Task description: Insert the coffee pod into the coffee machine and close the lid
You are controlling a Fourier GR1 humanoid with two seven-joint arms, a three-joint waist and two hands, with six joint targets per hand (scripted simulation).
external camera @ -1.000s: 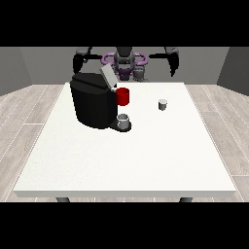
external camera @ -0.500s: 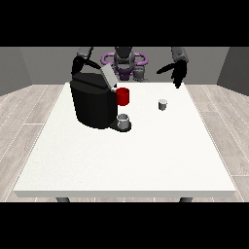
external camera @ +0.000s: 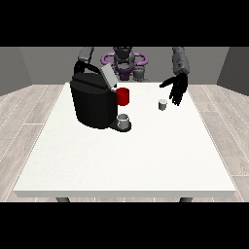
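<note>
A black coffee machine (external camera: 93, 103) stands on the white table (external camera: 126, 155) at the left, with its grey lid (external camera: 108, 76) raised and a red part (external camera: 123, 96) on its front. A small white coffee pod (external camera: 162, 104) stands on the table to the machine's right. The hand at the view's right (external camera: 177, 88) hangs open just above and to the right of the pod, fingers pointing down, not touching it. The hand at the view's left is partly hidden behind the machine; its upper part shows above it.
A grey cup (external camera: 123, 120) sits on the machine's drip tray at its front. The robot's torso (external camera: 124, 62) stands behind the table's far edge. Wooden floor surrounds the table.
The hand at the view's right has come down and forward from beside the robot's shoulder to just over the pod. The machine, cup and pod have not moved.
</note>
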